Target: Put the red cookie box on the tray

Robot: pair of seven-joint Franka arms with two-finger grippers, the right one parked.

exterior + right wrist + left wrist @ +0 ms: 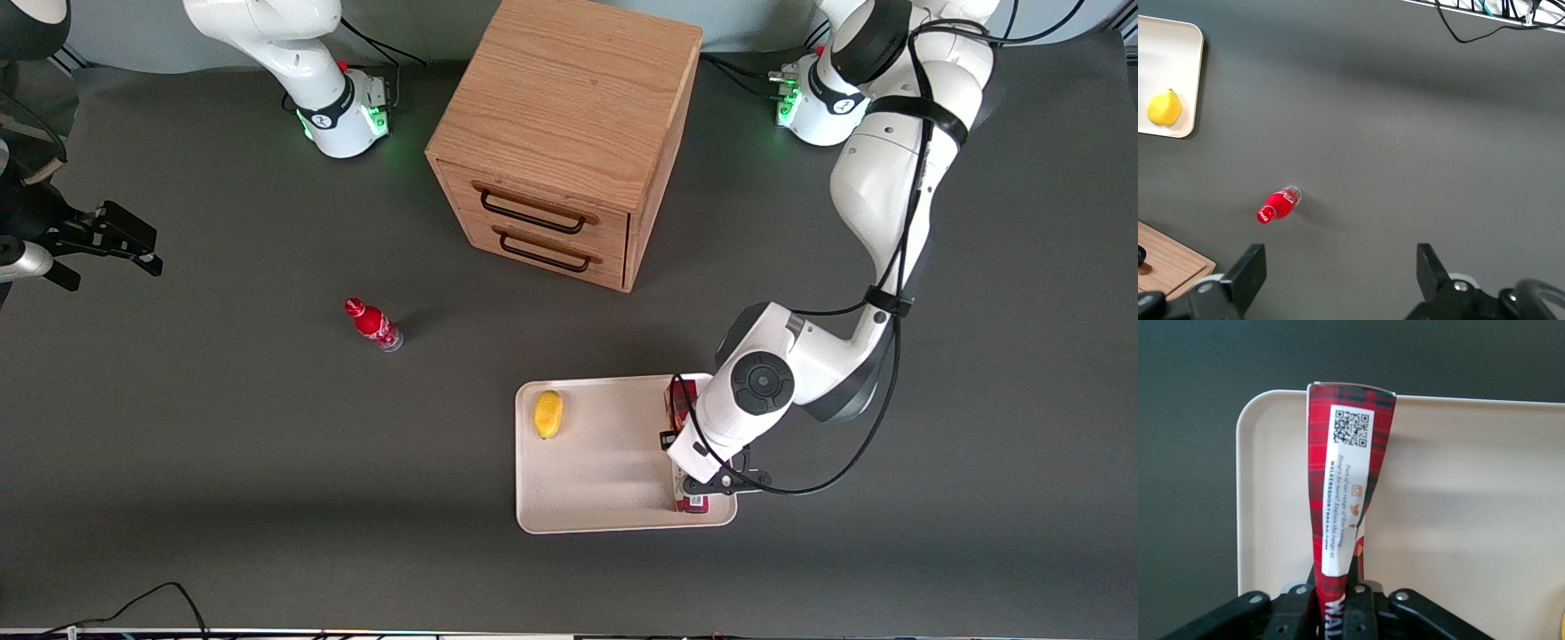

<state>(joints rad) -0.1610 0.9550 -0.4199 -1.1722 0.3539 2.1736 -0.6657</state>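
Placement step nearly done: gripper (1338, 603) clamped on the red cookie box (1346, 480), which lies over the tray (605, 462) along its working-arm edge; next move likely calls for opening and lifting clear.

"WALKERSSHORTBREAD.com" on red cookie box (1346, 480)

A gray table (1405, 133) fills most of the view. Two rounded corners of the white tray (1191, 73) show. A yellow lemon (1165, 108) sits in the tray, near one corner and close to the rim. A small red bottle (1279, 204) with white writing is on the table by itself, well apart from the tray. A corner of the wood cabinet (1171, 267) shows near the bottle. Black cables (1485, 23) run along the table's edge, far from the bottle.
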